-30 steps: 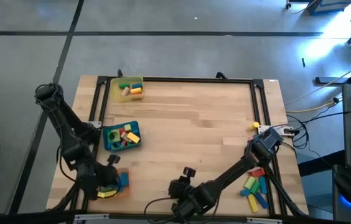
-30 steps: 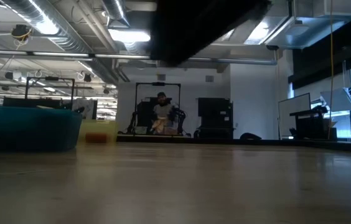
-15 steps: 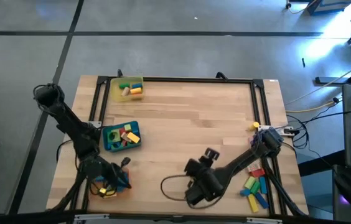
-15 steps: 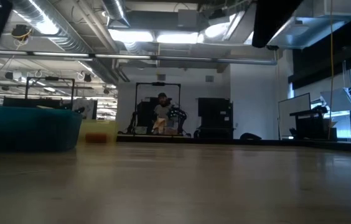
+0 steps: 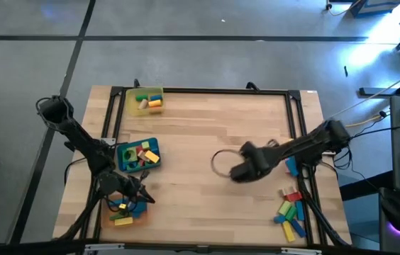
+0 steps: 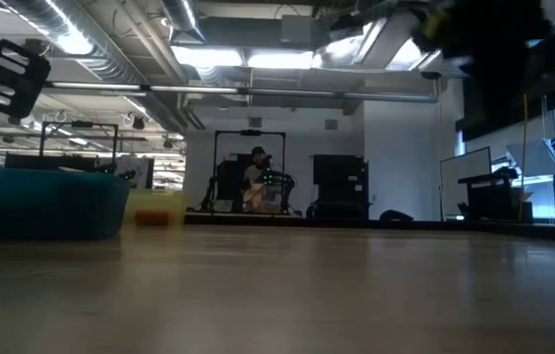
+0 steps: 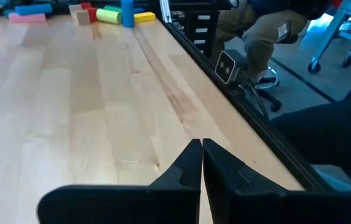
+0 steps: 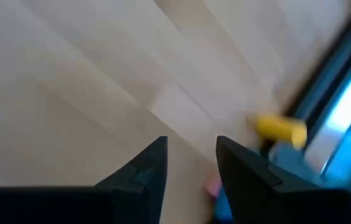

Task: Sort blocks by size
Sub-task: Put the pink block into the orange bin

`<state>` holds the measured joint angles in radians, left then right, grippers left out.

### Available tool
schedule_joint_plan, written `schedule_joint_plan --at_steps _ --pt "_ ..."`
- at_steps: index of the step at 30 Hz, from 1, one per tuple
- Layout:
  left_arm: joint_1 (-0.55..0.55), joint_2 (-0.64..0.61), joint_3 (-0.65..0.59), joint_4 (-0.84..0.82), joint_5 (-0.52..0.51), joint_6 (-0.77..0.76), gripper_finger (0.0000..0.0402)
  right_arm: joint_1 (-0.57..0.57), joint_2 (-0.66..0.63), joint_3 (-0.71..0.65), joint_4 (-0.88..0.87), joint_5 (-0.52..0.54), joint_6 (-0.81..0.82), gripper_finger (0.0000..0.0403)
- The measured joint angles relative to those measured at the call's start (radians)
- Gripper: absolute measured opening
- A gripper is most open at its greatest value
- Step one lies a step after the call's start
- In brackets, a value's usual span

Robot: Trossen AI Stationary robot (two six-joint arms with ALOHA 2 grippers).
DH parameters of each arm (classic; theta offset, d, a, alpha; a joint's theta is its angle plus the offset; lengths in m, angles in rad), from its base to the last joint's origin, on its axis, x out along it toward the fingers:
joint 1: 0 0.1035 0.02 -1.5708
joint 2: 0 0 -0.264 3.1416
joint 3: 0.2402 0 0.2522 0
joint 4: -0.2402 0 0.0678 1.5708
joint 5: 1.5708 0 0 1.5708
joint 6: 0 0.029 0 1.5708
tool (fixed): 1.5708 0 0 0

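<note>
While the left gripper (image 7: pixel 201 163) hovers clenched and empty beside the orange tray's blocks (image 5: pixel 124 209), the right gripper (image 8: pixel 191 163) hangs parted, grasping nothing, a yellow block (image 8: pixel 280 129) just ahead.

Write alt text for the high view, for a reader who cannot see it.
Two dark robot arms reach over a light wooden table: the right hand hangs over the middle, the left hand near coloured blocks in an orange tray. A blue tray and a yellow tray hold blocks on the left; more blocks lie at the right edge.
</note>
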<state>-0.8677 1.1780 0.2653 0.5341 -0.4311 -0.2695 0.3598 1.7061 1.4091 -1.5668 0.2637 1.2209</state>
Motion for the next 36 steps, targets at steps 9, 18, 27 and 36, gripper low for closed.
schedule_joint_plan --at_steps 9,18,27,36 --pt "0.02 0.0 0.0 -0.001 -0.03 0.047 0.0001 -0.084 -0.195 -0.306 -0.006 -0.22 0.117 0.014" --pt "0.08 0.001 0.0 0.002 -0.029 0.124 0.0001 -0.203 -0.191 -0.464 0.014 -0.329 -0.058 0.0247" --pt "0.158 0.001 0.0 0.001 -0.029 0.173 0.0001 -0.311 -0.191 -0.619 0.236 -0.408 -0.147 0.0275" --pt "0.206 0.001 0.001 0.0 -0.028 0.173 0.0001 -0.384 -0.19 -0.671 0.299 -0.441 -0.124 0.0276"
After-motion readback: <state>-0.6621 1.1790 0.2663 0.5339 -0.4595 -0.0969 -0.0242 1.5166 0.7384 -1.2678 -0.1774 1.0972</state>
